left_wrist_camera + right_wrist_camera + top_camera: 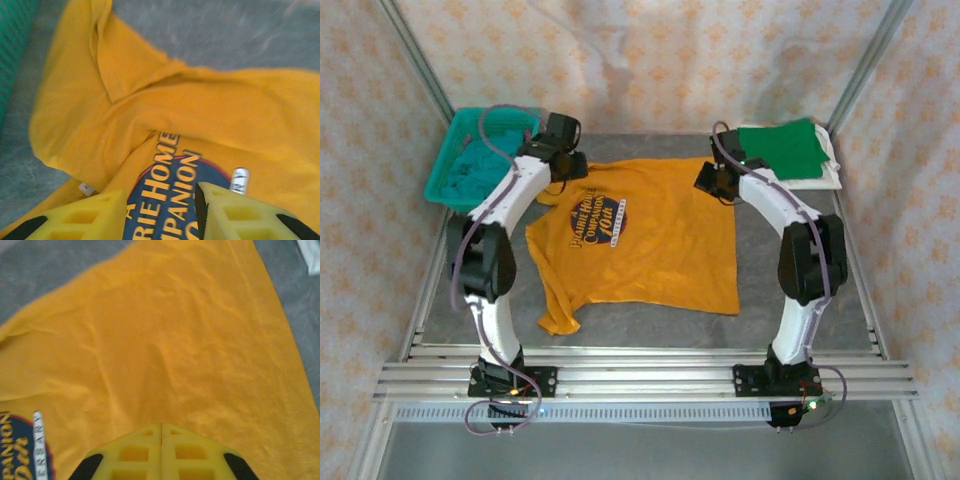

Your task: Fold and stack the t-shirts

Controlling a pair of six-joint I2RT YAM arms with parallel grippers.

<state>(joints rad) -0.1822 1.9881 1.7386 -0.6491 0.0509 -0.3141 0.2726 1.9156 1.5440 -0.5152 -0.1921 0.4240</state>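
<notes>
Mustard t-shirt [650, 240] spread out mid-frame, first fold apparently pending
Left gripper [160, 200] parted above the print [170, 185], right gripper [161, 427] clenched empty; next move likely needs an edge pinched

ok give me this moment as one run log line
stage: orange t-shirt spread out, unfolded | left claw: open over print | right claw: shut over plain fabric | stack: green t-shirt on white t-shirt

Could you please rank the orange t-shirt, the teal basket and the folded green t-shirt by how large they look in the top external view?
1. the orange t-shirt, spread flat, clearly largest
2. the teal basket, partly hidden by the left arm
3. the folded green t-shirt, clearly smaller than the basket
</notes>
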